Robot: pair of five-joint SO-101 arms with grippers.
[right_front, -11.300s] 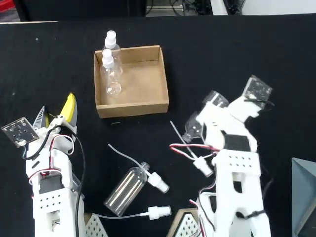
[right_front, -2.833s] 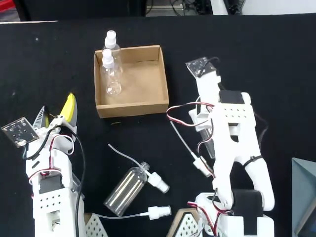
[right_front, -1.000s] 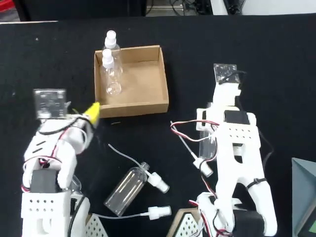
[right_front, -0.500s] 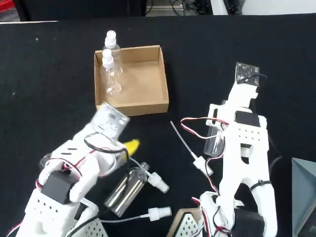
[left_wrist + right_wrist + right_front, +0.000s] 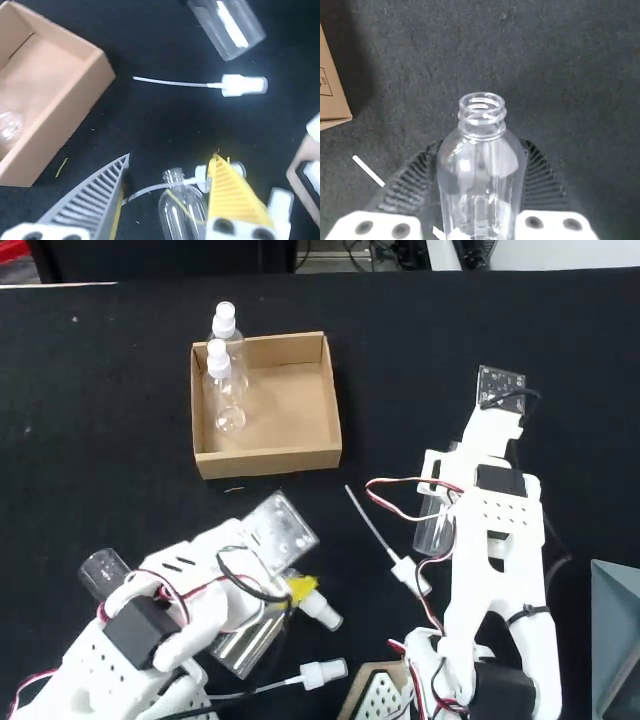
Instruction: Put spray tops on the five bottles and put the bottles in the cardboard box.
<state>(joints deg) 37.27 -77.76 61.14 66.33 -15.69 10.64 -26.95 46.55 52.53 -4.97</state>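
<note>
A black table carries the work, with two white arms planted at its near edge. The cardboard box sits left of the table's middle, toward the far edge. Two capped bottles are at the box's far-left corner. One stands inside; the other is at the far wall, and whether it is inside cannot be told.

The right arm stretches from the near edge toward the middle of the table's right half. The right gripper is clamped on the body of an uncapped bottle, whose open neck points away from the wrist. The left arm lies low by the near edge. The left gripper is partly open, its grey and yellow fingers hovering above the neck of a lying bottle. A fifth bottle, clear and partly hidden, shows beside that arm toward the near-left corner.

Three tops lie loose, each trailing a thin tube. One spray top lies just beside the lying bottle's mouth, a second spray top at the near edge, and a third spray top next to the right arm.

The bottles look light, thin-walled and smooth, so the lying one will likely roll or slip. The safest hold is probably across the straight body below the shoulder, squeezed gently so the wall does not buckle. The tops look tiny and their tubes limp, so they are best taken by the white head, not the tube.
</note>
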